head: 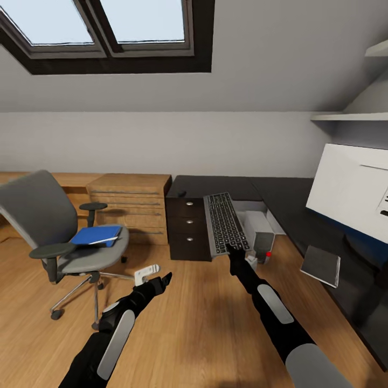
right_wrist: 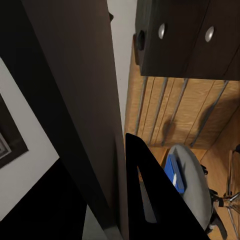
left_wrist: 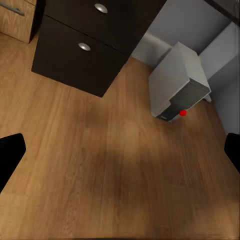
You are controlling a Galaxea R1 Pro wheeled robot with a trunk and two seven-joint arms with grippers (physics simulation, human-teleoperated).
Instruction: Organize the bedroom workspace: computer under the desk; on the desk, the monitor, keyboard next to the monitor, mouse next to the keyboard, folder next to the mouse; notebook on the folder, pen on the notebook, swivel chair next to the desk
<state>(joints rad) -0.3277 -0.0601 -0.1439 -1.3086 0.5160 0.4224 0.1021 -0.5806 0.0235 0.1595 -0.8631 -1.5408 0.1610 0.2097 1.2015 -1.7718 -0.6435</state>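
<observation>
My right gripper (head: 233, 249) is shut on the near end of the grey keyboard (head: 224, 222), holding it in the air in front of the black desk (head: 302, 229); one black finger (right_wrist: 150, 195) lies against its dark slab (right_wrist: 75, 100). The monitor (head: 350, 186) stands on the desk at the right, white screen toward me. The computer (head: 260, 233) (left_wrist: 177, 82) sits on the floor under the desk. The blue folder (head: 96, 235) (right_wrist: 175, 174) lies on the swivel chair (head: 51, 215) at the left. My left gripper (head: 164, 279) (left_wrist: 120, 152) hangs open over bare floor.
A black drawer unit (head: 186, 229) (left_wrist: 85, 45) stands under the desk's left end, with an oak drawer unit (head: 129, 207) beside it. A flat grey book (head: 320, 265) lies on the desk's near edge. A small white part of my left arm shows by the chair base.
</observation>
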